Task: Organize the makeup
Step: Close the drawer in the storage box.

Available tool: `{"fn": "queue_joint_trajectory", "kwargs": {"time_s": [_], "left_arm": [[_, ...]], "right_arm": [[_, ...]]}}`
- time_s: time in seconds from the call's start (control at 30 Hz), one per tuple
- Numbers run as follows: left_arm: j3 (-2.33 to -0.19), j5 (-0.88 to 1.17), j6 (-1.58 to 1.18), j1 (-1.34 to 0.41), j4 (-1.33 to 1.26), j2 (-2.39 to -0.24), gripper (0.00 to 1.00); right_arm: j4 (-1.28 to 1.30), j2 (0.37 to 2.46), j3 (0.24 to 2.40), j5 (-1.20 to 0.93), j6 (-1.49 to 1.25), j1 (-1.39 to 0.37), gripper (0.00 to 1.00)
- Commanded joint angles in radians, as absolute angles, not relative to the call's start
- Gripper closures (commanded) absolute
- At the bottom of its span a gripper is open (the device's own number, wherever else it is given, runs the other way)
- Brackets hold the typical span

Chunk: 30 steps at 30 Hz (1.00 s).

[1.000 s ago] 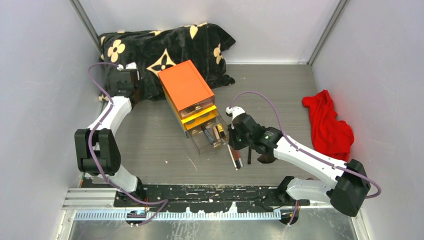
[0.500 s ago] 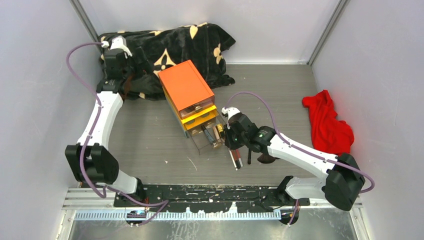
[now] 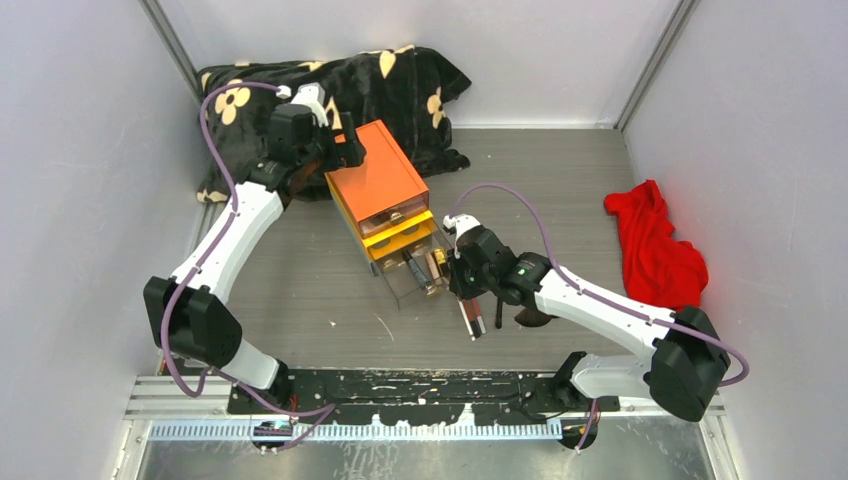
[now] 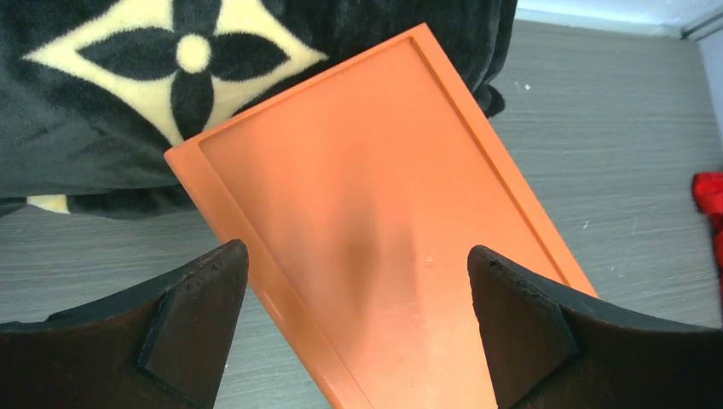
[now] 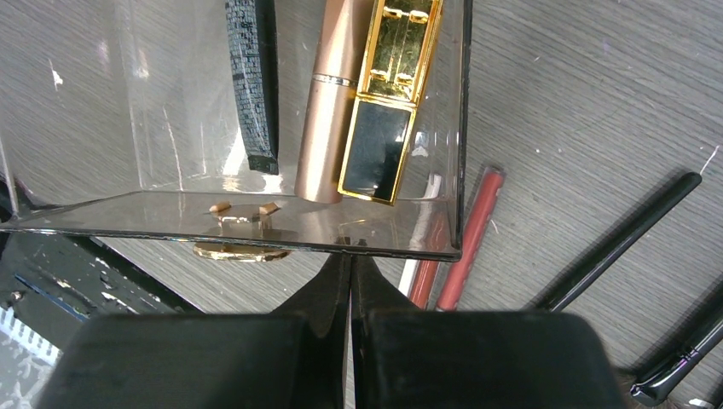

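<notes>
Nearest me, the right end effector (image 5: 349, 264) is clenched, its fingers pressed flat together with nothing visible between them. The tips sit right at the front wall of the pulled-out clear drawer (image 5: 256, 223). Just past that wall, inside the drawer, lie a black glittery stick (image 5: 253, 85), a rose-gold tube (image 5: 328, 111) and a gold-and-black case (image 5: 388, 102).

The filling looks partly done to my eye. Close to the right of those fingers, thin red tubes (image 5: 469, 239) lie loose on the table (image 3: 300, 280) against the drawer's side. Slim black brushes (image 5: 622, 243) rest a little further right.

The next move probably calls for releasing the fingers, sliding right and pinching a tube low to the table. The drawer wall crowds that grasp, and the tubes are slim and likely to roll.

Farther off, the left end effector (image 4: 358, 324) hangs released above the orange-topped box (image 4: 367, 170), holding nothing. It may be placed to steady the box. Beyond it is a black flowered blanket (image 4: 128, 85). A red cloth (image 3: 655, 250) lies well away to the right.
</notes>
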State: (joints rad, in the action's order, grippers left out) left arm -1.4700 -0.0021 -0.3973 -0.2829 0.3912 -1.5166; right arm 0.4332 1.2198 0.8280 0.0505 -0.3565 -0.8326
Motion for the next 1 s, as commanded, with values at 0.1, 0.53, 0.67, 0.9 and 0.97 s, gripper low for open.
{"fn": "queue_joint_trajectory", "kwargs": {"time_s": [0.1, 0.53, 0.67, 0.9, 0.97], "left_arm": [[-1.511, -0.022, -0.293, -0.327, 0.374, -1.512, 0.01], [-1.484, -0.003, -0.296, -0.372, 0.335, -1.558, 0.62], [-1.452, 0.003, -0.314, -0.374, 0.31, -1.574, 0.78], [-1.382, -0.008, -0.331, -0.375, 0.29, -1.589, 1.0], [-1.363, -0.015, -0.334, -0.375, 0.287, -1.585, 1.0]], "right_arm": [[0.393, 1.218, 0.826, 0.056, -0.348, -0.837, 0.99], [0.394, 1.229, 0.827, 0.061, -0.345, -0.838, 0.99], [0.393, 1.233, 0.829, 0.062, -0.342, -0.838, 0.99], [0.391, 1.242, 0.832, 0.064, -0.34, -0.838, 0.99], [0.387, 1.246, 0.833, 0.064, -0.34, -0.838, 0.99]]}}
